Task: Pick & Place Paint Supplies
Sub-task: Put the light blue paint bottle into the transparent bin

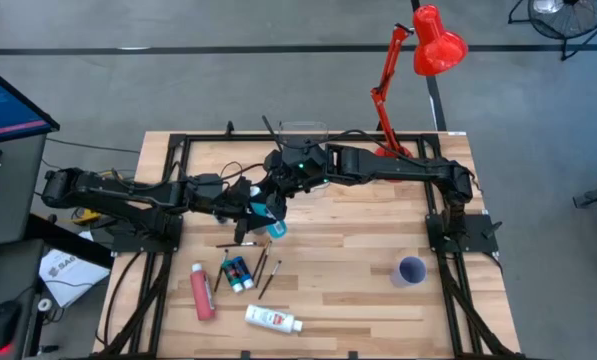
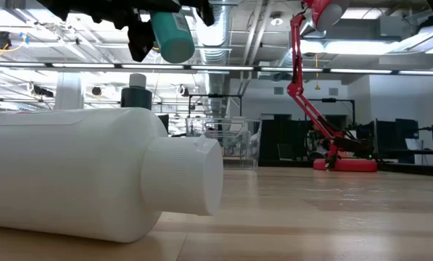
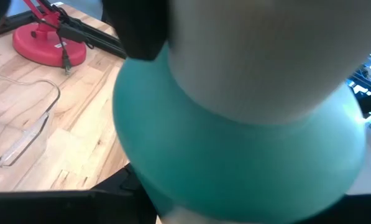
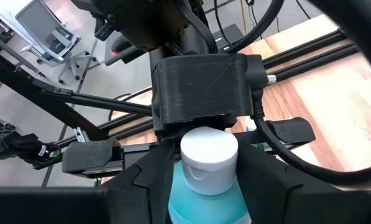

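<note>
Light wooden planks make the table top (image 1: 358, 250), which has a black metal frame around it and a red desk lamp (image 1: 418, 60) at its far edge. Above the middle of the table both dark arms meet at one light blue-green plastic bottle with a white cap (image 4: 207, 168). The left gripper (image 1: 250, 212) has its fingers closed on the body of this bottle and holds it in the air, clear of the wood. The right gripper (image 4: 204, 186) has one finger on each side of the bottle's neck, just under the cap; I cannot tell if they already press it. Near the front edge lie a pink-red tube (image 1: 202, 291), a white bottle (image 1: 272, 319), small blue-green bottles (image 1: 237, 273) and thin dark paintbrushes (image 1: 266, 270). A small purple cup (image 1: 411, 270) stands well apart on the right. A clear plastic box (image 1: 300, 133) is at the far edge.
</note>
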